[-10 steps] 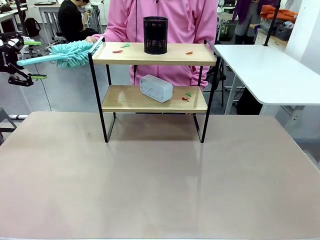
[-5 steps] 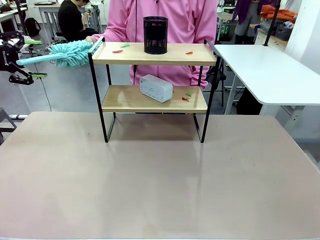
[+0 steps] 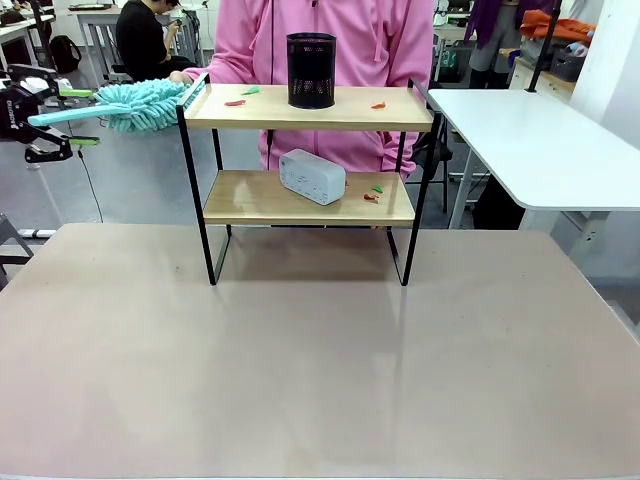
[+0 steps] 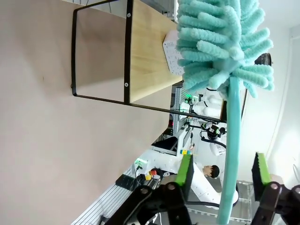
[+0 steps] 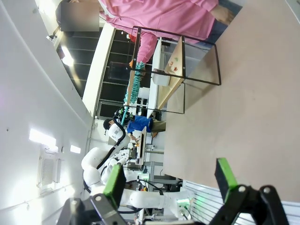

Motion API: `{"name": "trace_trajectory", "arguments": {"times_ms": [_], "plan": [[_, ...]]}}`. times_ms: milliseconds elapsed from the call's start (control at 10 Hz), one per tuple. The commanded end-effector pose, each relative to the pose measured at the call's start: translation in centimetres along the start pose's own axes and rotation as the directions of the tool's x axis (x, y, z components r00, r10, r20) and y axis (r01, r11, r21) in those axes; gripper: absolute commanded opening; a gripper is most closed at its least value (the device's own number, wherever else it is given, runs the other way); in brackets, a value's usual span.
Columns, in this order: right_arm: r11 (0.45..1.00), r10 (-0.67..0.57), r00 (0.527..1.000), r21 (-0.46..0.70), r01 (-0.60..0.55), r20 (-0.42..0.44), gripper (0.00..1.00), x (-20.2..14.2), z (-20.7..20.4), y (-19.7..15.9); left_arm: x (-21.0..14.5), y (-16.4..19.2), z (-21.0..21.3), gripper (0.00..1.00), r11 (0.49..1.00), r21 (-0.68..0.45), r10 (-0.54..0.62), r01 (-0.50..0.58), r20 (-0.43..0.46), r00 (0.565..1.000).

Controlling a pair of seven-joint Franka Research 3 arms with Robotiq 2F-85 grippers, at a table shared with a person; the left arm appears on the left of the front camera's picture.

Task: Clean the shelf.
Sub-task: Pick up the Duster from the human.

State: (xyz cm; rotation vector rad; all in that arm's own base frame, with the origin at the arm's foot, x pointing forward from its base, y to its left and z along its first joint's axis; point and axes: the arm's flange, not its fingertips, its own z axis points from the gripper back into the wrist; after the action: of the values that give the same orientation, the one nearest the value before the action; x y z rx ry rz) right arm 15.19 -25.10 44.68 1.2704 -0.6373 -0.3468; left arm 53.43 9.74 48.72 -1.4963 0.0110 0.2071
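The shelf (image 3: 260, 115) stands on the desk (image 3: 300, 380); black cup (image 3: 311, 70) and scraps (image 3: 236, 102) above, white box (image 3: 312, 176) and scraps below.

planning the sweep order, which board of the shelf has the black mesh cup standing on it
The top board: the black mesh cup stands near its middle. The lower board carries a white box instead.

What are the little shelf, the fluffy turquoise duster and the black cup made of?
The shelf: pale boards with visible grain, wood or wood-look laminate, in a thin matt black frame, likely metal. The duster: soft chenille-like fingers, probably microfibre, on a smooth handle, seemingly plastic. The black cup: see-through mesh, probably painted metal.
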Motion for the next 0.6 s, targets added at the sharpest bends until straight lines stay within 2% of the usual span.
{"name": "trace_trajectory", "arguments": {"times_ms": [0, 100, 300, 500], "plan": [[0.999, 0.029, 1.0, 0.014, -0.029, 0.011, 1.0, 0.29, -0.11, 0.18, -0.48, -0.29, -0.61, 0.0, 0.999, -0.025, -0.022, 0.023, 0.01, 1.0], [0.999, 0.029, 1.0, 0.014, -0.029, 0.011, 1.0, 0.29, -0.11, 0.18, -0.44, -0.3, -0.61, 0.16, 0.999, -0.02, -0.03, 0.03, 0.016, 0.999], [0.999, 0.029, 1.0, 0.014, -0.029, 0.011, 1.0, 0.29, -0.11, 0.18, -0.51, -0.35, -0.44, 0.0, 0.999, -0.03, -0.03, 0.03, 0.008, 1.0], [0.999, 0.029, 1.0, 0.014, -0.029, 0.011, 1.0, 0.29, -0.11, 0.18, -0.6, -0.23, -0.68, 0.0, 0.999, -0.029, -0.03, 0.03, 0.009, 1.0]]}}
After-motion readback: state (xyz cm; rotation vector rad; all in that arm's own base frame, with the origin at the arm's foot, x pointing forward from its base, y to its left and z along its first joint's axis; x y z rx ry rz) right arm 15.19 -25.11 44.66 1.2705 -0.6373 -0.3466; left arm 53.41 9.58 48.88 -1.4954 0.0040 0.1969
